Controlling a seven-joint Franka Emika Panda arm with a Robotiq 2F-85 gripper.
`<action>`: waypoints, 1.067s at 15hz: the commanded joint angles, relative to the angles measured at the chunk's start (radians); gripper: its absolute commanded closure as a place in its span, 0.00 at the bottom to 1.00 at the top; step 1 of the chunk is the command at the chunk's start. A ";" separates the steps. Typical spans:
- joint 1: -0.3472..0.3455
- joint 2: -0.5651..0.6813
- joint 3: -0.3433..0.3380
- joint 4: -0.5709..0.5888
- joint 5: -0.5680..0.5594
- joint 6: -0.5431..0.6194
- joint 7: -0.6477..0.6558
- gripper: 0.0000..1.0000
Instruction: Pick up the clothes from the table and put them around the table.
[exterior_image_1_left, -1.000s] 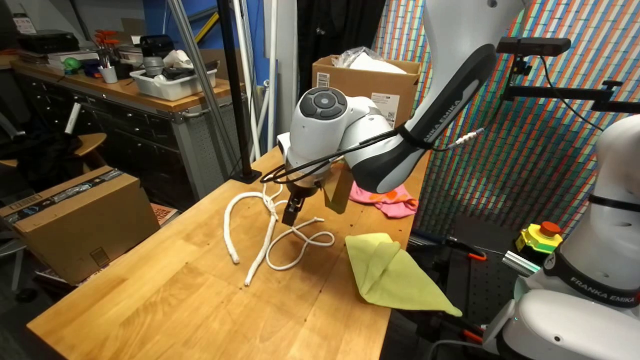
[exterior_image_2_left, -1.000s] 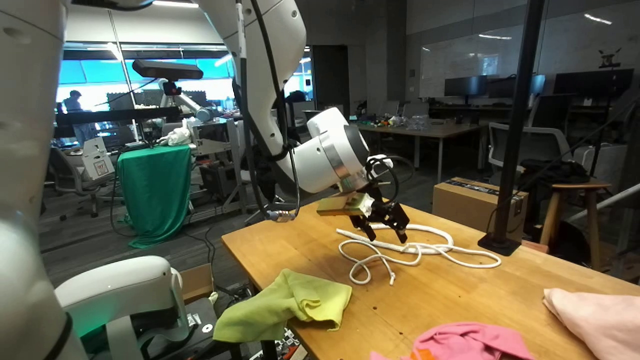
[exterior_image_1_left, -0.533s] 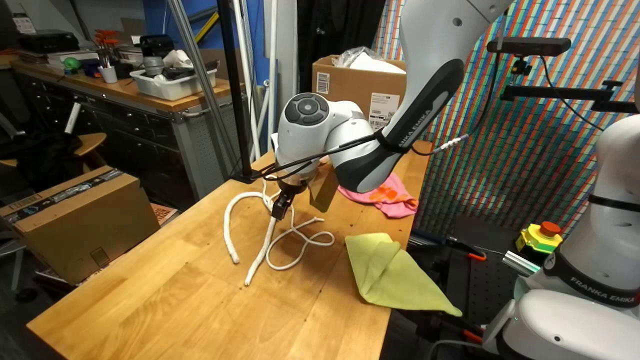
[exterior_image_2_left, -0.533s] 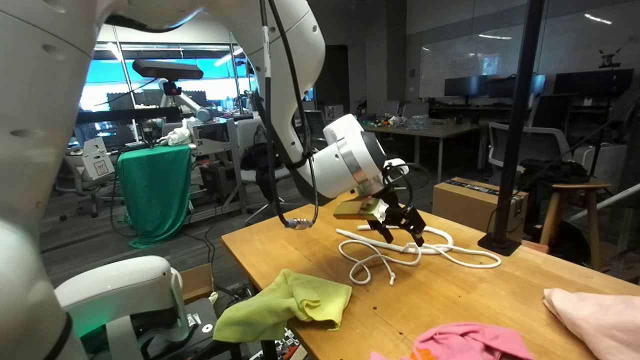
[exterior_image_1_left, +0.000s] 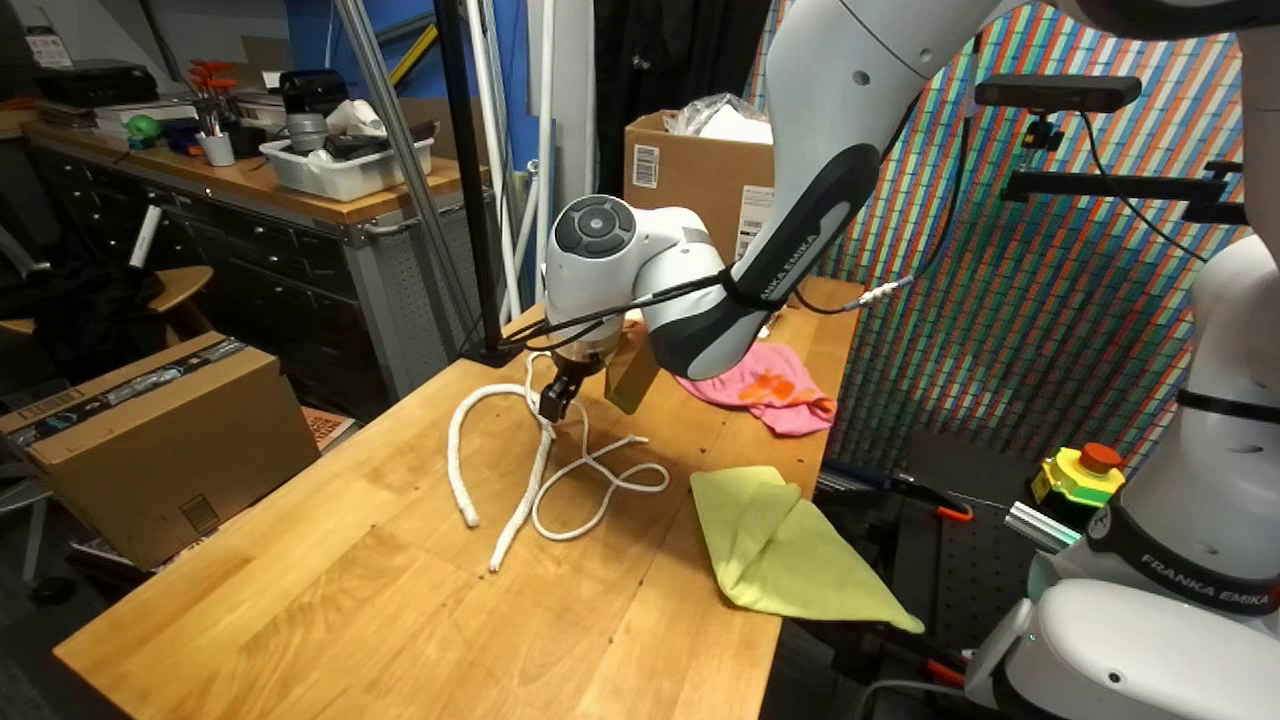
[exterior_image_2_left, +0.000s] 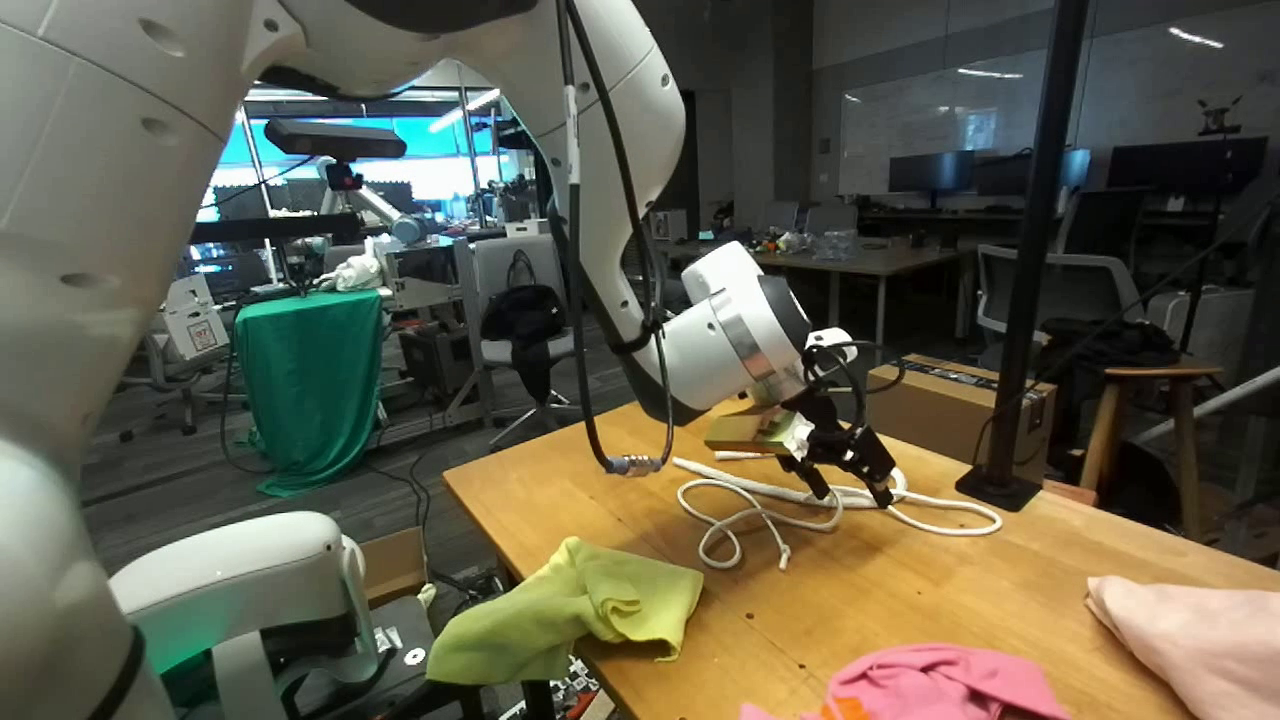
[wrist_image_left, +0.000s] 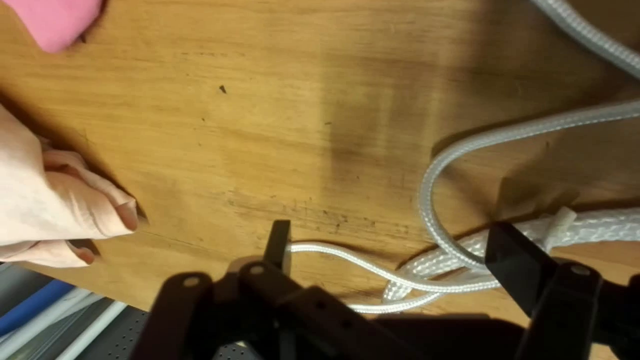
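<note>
Gripper (exterior_image_2_left: 853, 494) hangs right over the white rope (wrist_image_left: 605, 227), jaws spread wide — totally unloaded. Yellow-green cloth (exterior_image_1_left: 790, 555) is flopped over the edge of the table (exterior_image_1_left: 340, 590) — the pink cloth (exterior_image_1_left: 760, 390) and pale cloth (exterior_image_2_left: 1200, 640) lie farther along it.

Franka Emika Panda arm (exterior_image_2_left: 645, 120): extended, elbow (exterior_image_2_left: 460, 50) high, forearm (exterior_image_1_left: 815, 235) descending at a slope to the wrist (exterior_image_2_left: 740, 328). Round button pad (exterior_image_1_left: 596, 228) faces upward in an exterior view. Robotiq gripper (exterior_image_2_left: 851, 494): directed downward, tilted off vertical. In the wrist view both fingers (wrist_image_left: 278, 245) stand widely parted, tips well apart.
</note>
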 joint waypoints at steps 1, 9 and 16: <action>-0.003 0.047 -0.006 0.061 0.013 -0.008 0.016 0.00; -0.073 0.112 0.035 0.120 0.200 -0.003 -0.089 0.00; -0.056 0.123 -0.002 0.138 0.382 0.004 -0.211 0.58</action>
